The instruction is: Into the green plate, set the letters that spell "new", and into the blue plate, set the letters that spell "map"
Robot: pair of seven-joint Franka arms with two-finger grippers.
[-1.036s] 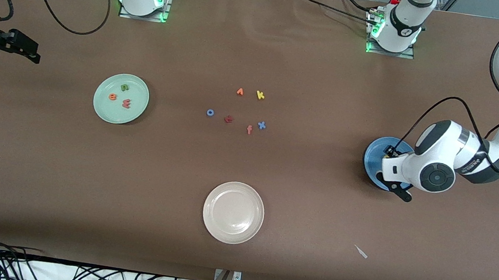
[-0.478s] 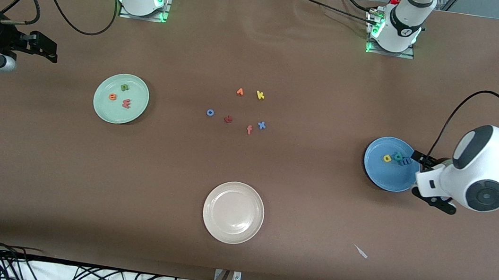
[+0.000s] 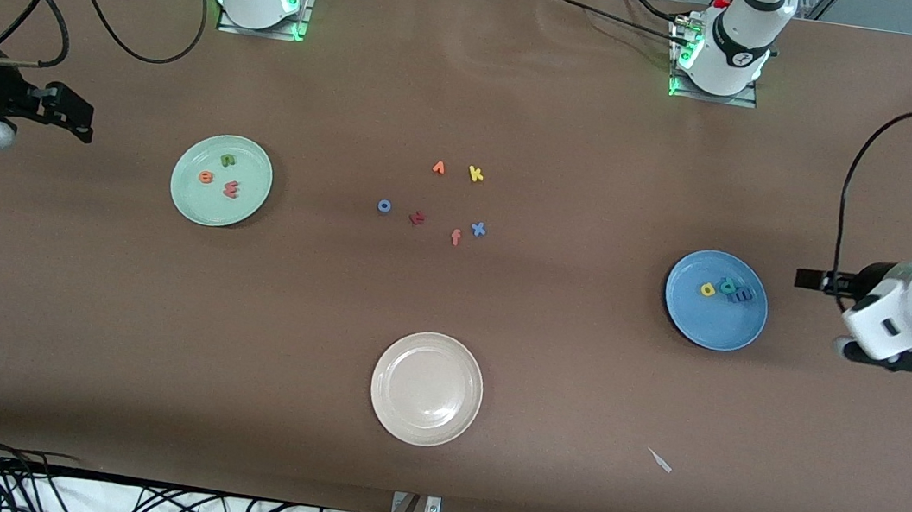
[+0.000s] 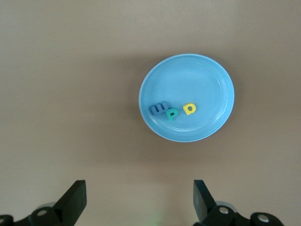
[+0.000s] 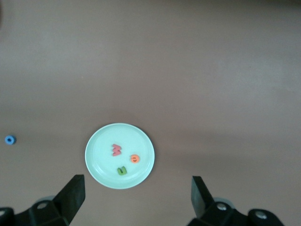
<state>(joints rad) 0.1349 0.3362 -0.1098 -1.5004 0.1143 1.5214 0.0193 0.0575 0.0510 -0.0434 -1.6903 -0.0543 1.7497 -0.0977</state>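
Note:
The pale green plate (image 3: pixel 188 206) holds a green "n" (image 3: pixel 228 160), an orange "e" (image 3: pixel 206 177) and a pinkish-red "w" (image 3: pixel 232 189). The blue plate (image 3: pixel 713 327) holds a yellow "d" (image 3: pixel 708 289), a teal "p" (image 3: pixel 728 286) and a blue "m" (image 3: pixel 742 296), the last two touching. My left gripper (image 3: pixel 861 321) hangs open and empty over bare table beside the blue plate (image 4: pixel 207 70), toward the left arm's end. My right gripper (image 3: pixel 20 117) is open and empty over bare table beside the green plate (image 5: pixel 101 169), toward the right arm's end.
A cream-white plate (image 3: pixel 427 388) lies nearer the camera, mid-table. Loose letters lie between the two coloured plates: orange "v" (image 3: pixel 438 168), yellow "k" (image 3: pixel 476 174), blue "o" (image 3: pixel 384 205), dark red "t" (image 3: pixel 417 217), orange "f" (image 3: pixel 456 238), blue "x" (image 3: pixel 478 228). A small white scrap (image 3: pixel 660 460) lies nearer the camera.
My left gripper has opened and drawn away from over the blue plate toward the left arm's end, uncovering the three letters in it. My right gripper shifted slightly.

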